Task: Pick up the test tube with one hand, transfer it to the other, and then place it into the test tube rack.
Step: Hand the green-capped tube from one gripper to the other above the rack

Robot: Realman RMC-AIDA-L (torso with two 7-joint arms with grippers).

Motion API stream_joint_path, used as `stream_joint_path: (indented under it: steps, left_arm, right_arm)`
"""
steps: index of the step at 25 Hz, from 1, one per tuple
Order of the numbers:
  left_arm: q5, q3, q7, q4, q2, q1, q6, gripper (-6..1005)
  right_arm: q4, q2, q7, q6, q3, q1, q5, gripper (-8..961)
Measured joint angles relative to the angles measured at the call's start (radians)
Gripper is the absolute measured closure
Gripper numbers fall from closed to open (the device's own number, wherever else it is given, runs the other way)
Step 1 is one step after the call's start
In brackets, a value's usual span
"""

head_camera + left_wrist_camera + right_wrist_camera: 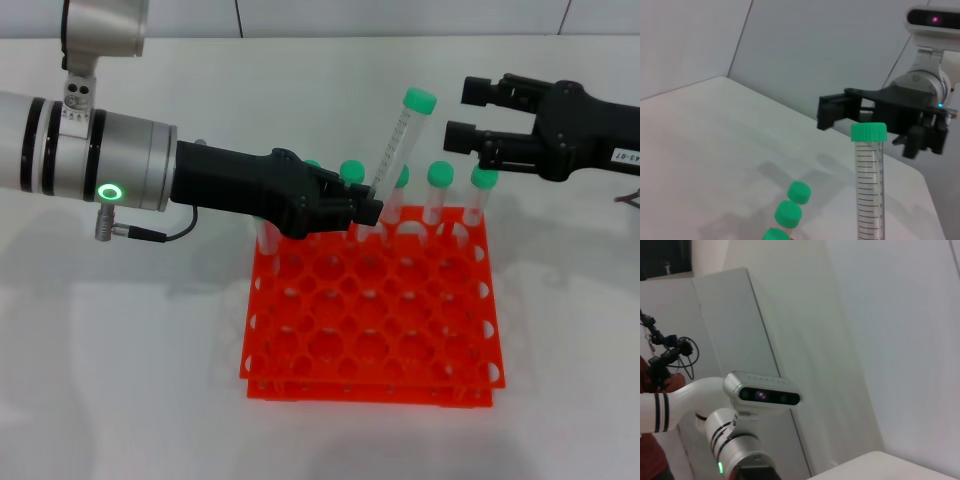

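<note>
My left gripper (366,213), on the arm with the green ring light, is shut on the lower end of the test tube (399,142). It holds the tube tilted, green cap up, above the back rows of the orange-red test tube rack (370,320). The tube also shows in the left wrist view (869,185). My right gripper (466,111), black with a white label, is open and hangs just right of the tube's cap, apart from it. It shows in the left wrist view behind the cap (840,110).
Several green-capped tubes (439,190) stand in the rack's back row; three caps show in the left wrist view (789,214). The rack sits on a white table (120,380). A black cable (185,232) hangs under the left arm.
</note>
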Motion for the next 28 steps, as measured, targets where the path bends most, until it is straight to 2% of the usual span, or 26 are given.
stream_joint_path:
  steps: [7, 28]
  left_arm:
    - [0.0, 0.0, 0.0, 0.0, -0.005, 0.003, -0.012, 821]
    - [-0.001, 0.01, -0.002, -0.02, -0.008, 0.001, -0.014, 820]
  right_arm:
    - [0.002, 0.003, -0.001, 0.007, -0.054, 0.002, 0.03, 192]
    - [0.026, 0.005, -0.004, 0.033, -0.084, 0.046, 0.04, 215]
